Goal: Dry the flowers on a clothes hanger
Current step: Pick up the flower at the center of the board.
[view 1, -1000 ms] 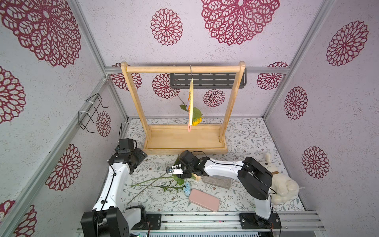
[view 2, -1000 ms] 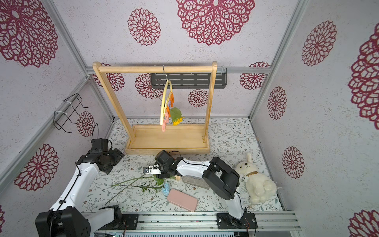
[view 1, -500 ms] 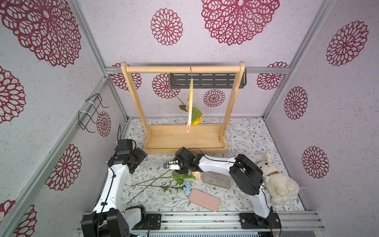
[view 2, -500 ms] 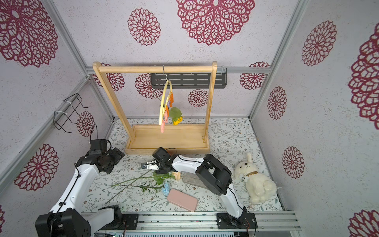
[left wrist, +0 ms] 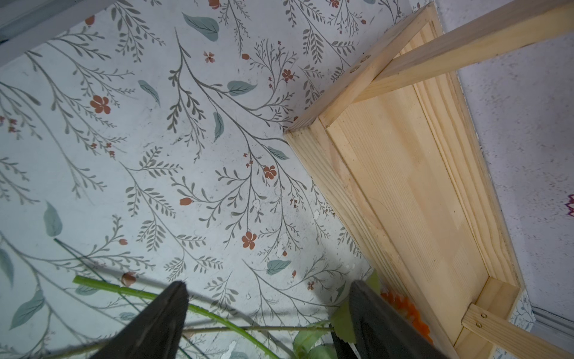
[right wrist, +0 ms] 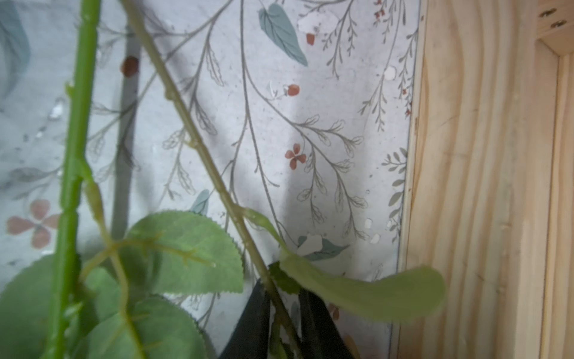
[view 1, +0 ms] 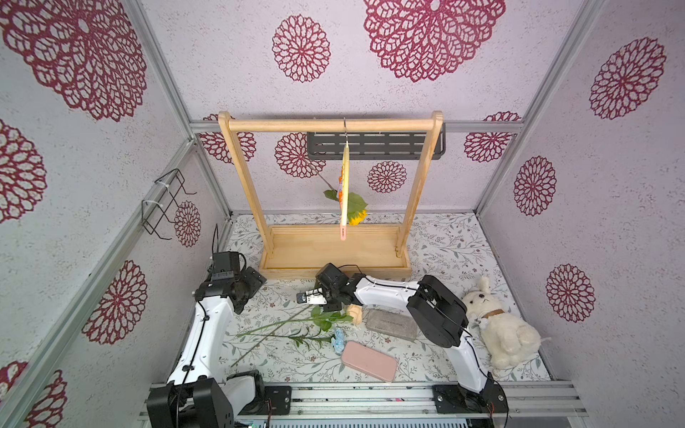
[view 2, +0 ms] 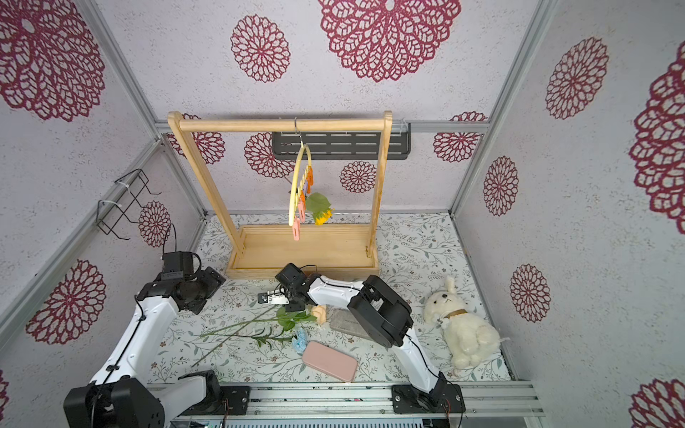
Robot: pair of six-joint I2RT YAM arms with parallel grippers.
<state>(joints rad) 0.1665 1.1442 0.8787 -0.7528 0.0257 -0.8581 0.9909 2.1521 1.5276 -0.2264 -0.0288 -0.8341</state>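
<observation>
Three of the flowers [view 1: 289, 328] lie on the counter [view 1: 444, 244], in the middle of its near half, with the long green stems pointing to the left edge and the heads to the right. The cream-peach rose [view 1: 356, 313] lies just beside a grey case [view 1: 391, 325], and the small blue bloom [view 1: 338, 339] is at the end of a pink case [view 1: 369, 361]. An orange bloom [left wrist: 410, 314] is seen only in the left wrist view, just beside the front wall of the wooden rack [view 1: 296, 125]. The fourth one, the sunflower [view 2: 321, 218], hangs head down at the clothes hanger [view 1: 345, 174]. Its stem crosses the hanger, but how it is fastened there I cannot tell. The hanger hangs by its metal hook [view 1: 345, 129] from the top bar of the rack, which stands at the middle of the far edge.

The right end effector [right wrist: 283, 290] is low over the counter, between the rack base and the lying stems. Its two black fingers [right wrist: 253, 323] stand close together with a thin flower stem [right wrist: 223, 192] clamped between them. The left end effector [left wrist: 268, 283] is above the counter near the left front corner of the rack base; its fingers are wide apart and closed on nothing. A white plush animal [view 1: 500, 329] lies near the right edge.
</observation>
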